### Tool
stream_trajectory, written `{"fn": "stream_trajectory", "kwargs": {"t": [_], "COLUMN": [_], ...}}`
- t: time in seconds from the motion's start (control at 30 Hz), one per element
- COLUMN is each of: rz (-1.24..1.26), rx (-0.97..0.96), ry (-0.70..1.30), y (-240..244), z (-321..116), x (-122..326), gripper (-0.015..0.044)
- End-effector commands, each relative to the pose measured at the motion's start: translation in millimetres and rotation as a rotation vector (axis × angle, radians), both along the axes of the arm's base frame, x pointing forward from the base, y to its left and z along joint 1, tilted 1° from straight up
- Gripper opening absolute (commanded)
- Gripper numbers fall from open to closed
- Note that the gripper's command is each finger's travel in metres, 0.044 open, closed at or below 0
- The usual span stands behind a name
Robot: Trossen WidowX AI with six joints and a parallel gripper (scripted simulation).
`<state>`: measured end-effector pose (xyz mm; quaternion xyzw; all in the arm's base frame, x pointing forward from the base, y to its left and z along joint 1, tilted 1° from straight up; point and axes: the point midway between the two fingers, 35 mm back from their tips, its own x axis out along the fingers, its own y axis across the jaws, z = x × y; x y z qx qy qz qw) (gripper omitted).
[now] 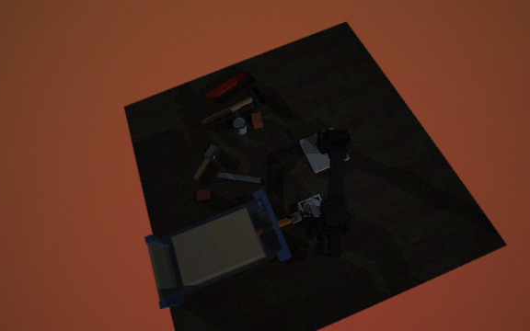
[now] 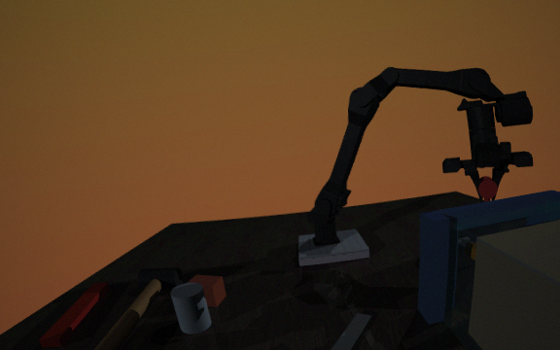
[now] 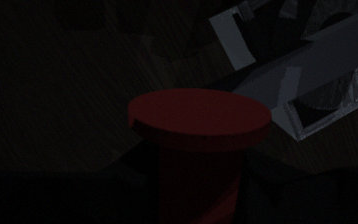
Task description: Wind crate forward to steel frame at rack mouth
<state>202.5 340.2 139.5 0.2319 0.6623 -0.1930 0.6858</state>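
The tan crate sits flat inside the clear-panelled cubby. A gap shows between its front and the blue steel frame at the mouth. An orange strap runs from the crate side under the frame to the grey hand winch. My gripper is shut on the red knob of the winch handle, beside the winch. The handle's grey crank arm reaches from the knob across the winch top. The key and hole are hidden.
A white base plate carries the arm. Away from the winch lie a red tool, a hammer, a can, a brush-like tool, a flat grey bar and two reddish blocks.
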Motion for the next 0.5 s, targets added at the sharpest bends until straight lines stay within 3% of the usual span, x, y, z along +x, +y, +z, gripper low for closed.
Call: {"fn": "stream_trajectory", "kwargs": {"t": [0.0, 0.47], "rz": [0.023, 0.023], "rx": [-0.012, -0.013], "ry": [0.041, 0.043], "y": [0, -5], "z": [-3, -3], "x": [-23, -44], "gripper": [0.0000, 0.0000]}}
